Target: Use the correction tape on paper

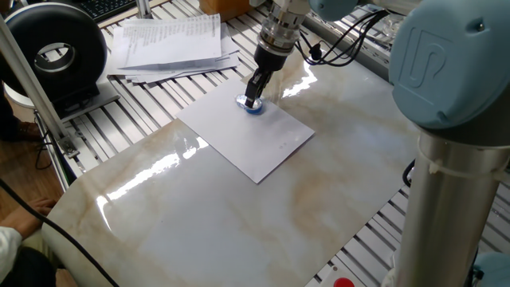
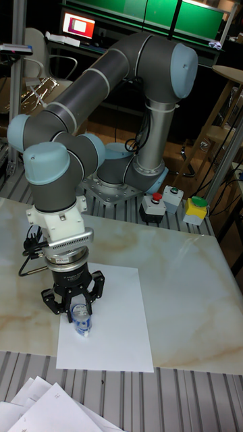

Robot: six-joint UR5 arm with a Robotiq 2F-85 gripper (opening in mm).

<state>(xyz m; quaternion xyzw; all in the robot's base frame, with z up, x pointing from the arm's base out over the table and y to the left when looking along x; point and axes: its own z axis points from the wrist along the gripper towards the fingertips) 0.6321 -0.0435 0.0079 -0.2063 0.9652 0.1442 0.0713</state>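
The white paper (image 1: 247, 131) lies flat on the marble tabletop, and shows again as the paper (image 2: 115, 324) in the tall fixed view. The blue and clear correction tape (image 1: 253, 106) rests on the sheet near its far corner; the correction tape (image 2: 82, 322) sits close to the sheet's left edge in the tall view. My gripper (image 1: 253, 99) points down at a tilt and is shut on the dispenser, fingers on both sides of it. In the tall view the gripper (image 2: 79, 312) holds the dispenser's upper part, with its lower end touching the paper.
A stack of printed papers (image 1: 170, 44) lies at the back left on the slatted frame, and its corner (image 2: 47, 412) shows in the tall view. A black round device (image 1: 52, 49) stands far left. Cables (image 1: 343, 40) hang behind the wrist. The robot base (image 2: 138, 175) with coloured buttons (image 2: 193, 208) is behind the table in the tall view.
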